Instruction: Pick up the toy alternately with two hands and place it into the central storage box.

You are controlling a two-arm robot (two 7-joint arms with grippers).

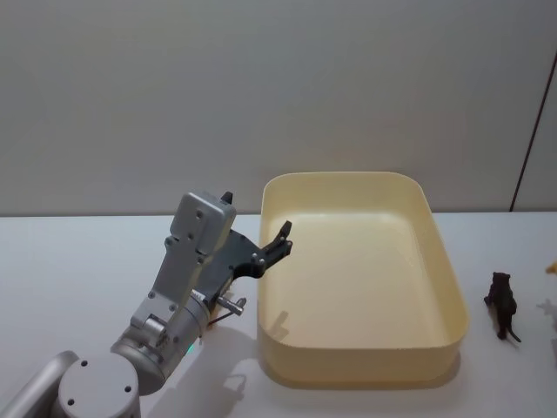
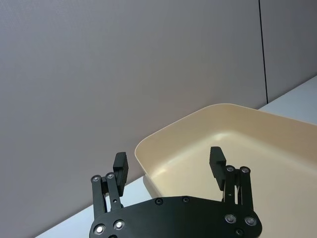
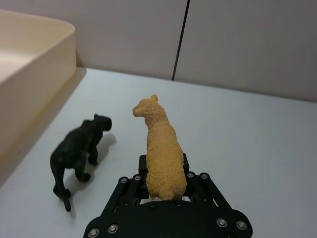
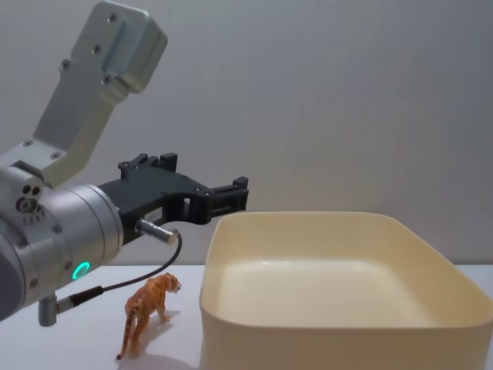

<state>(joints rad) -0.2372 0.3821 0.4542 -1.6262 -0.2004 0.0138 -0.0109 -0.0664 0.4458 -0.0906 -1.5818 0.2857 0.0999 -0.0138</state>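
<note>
Right pincer seemingly clenches a woolly tan llama figurine; left pincer hangs released at the empty cream plastic tub. Black panther, orange tiger: not yet boxed, on the worktop.

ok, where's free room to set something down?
Cream tub is bare inside. Table is bare far left, beyond the open left gripper at the tub's left rim. Crowded: tiger figurine by the tub's left wall under that arm; right of the tub, black panther figurine beside the llama figurine at the right gripper.
</note>
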